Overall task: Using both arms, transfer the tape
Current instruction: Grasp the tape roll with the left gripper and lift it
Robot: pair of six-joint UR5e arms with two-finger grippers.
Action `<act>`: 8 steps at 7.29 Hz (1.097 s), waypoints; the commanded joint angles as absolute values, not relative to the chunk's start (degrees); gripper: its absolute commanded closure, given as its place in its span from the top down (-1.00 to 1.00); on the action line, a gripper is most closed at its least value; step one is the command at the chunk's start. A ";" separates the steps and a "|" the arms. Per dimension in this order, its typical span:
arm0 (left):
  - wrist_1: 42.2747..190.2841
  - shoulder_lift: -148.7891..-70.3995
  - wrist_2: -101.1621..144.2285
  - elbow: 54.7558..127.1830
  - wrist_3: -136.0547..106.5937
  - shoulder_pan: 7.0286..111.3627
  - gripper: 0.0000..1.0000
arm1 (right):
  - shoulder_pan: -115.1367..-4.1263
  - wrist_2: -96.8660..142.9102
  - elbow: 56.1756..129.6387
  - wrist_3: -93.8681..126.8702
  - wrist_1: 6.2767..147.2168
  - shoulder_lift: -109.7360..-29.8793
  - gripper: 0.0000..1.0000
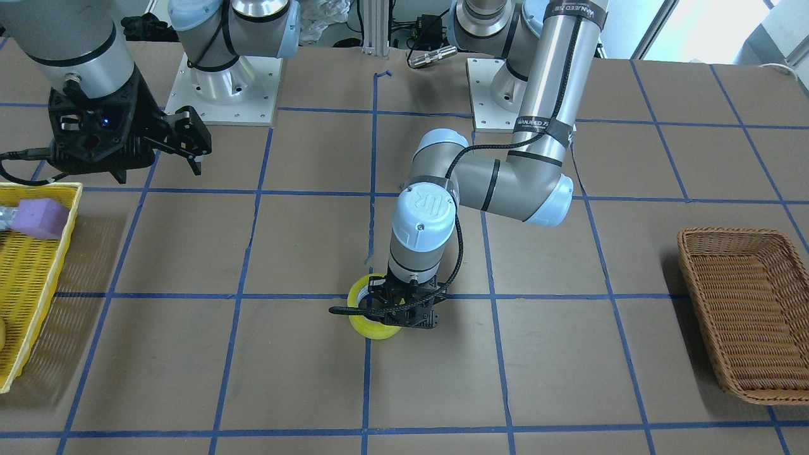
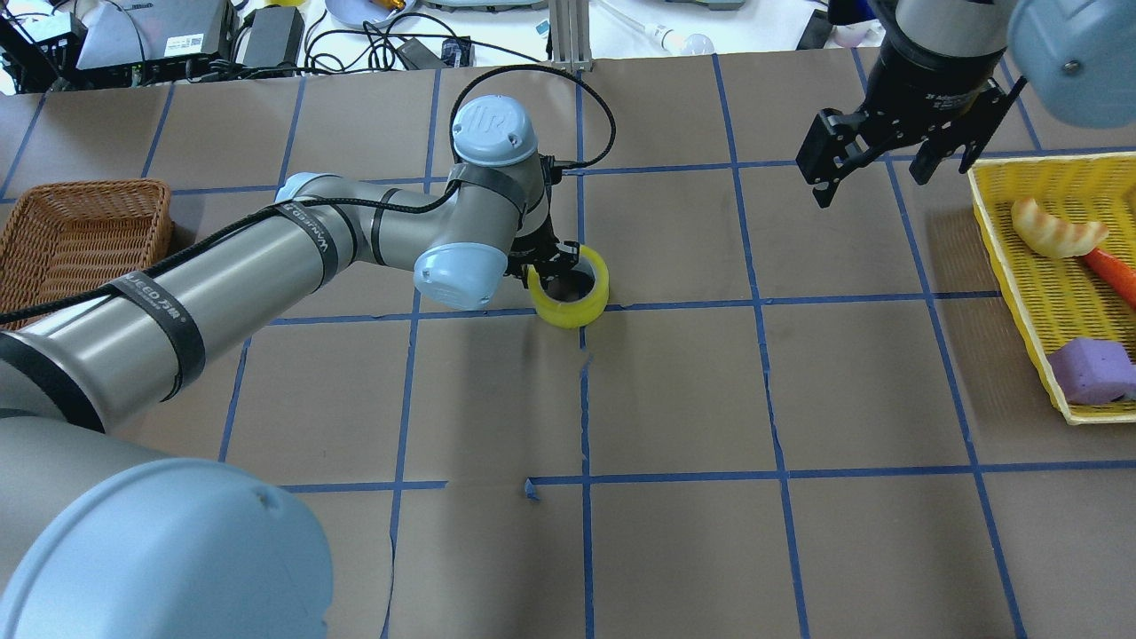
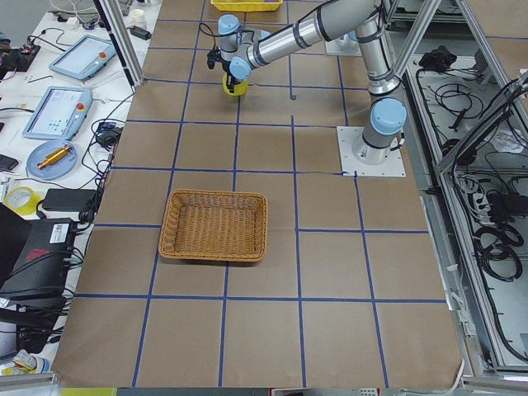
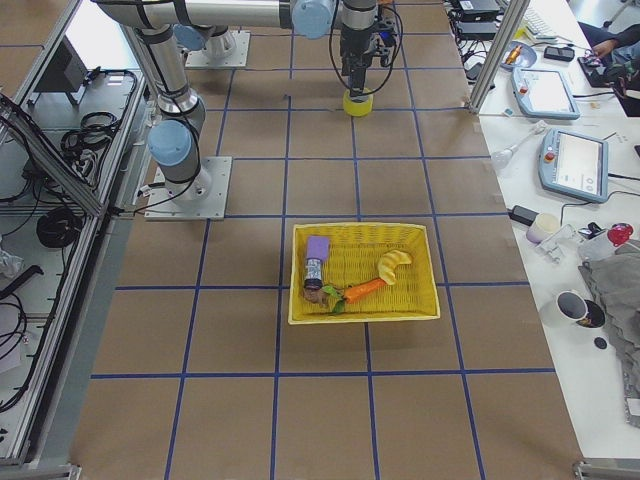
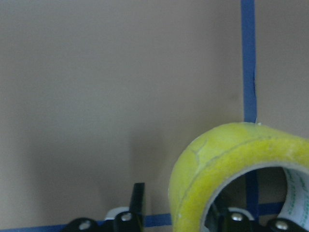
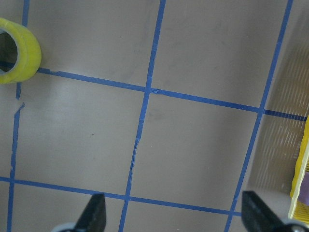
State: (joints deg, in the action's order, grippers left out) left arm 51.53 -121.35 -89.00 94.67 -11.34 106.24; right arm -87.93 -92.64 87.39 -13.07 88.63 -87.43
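Note:
The yellow tape roll lies flat on the table near its middle, on a blue grid line; it also shows in the overhead view and the left wrist view. My left gripper points down onto it and straddles its wall: one finger stands outside with a small gap, the other inside the core. It is partly open and closing. My right gripper hangs open and empty above the table beside the yellow basket, well away from the tape.
A yellow basket at the robot's right holds a purple foam block, a croissant and a carrot. A wicker basket stands at the robot's left. Blue tape lines grid the brown table.

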 commanded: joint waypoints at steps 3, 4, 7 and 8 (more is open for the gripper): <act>59.81 -113.32 -88.34 92.91 -2.94 96.47 -1.00 | -87.89 -92.20 87.10 -13.09 89.12 -87.10 1.00; 64.64 -111.03 -88.59 90.99 3.19 91.37 -1.00 | -87.89 -92.20 87.10 -13.10 89.12 -87.10 1.00; 74.26 -108.46 -88.68 85.78 22.77 74.68 -1.00 | -87.89 -91.76 87.63 -13.36 89.12 -87.01 1.00; 73.40 -108.81 -88.59 85.61 29.72 68.01 -1.00 | -87.89 -91.76 87.71 -13.27 89.12 -87.01 1.00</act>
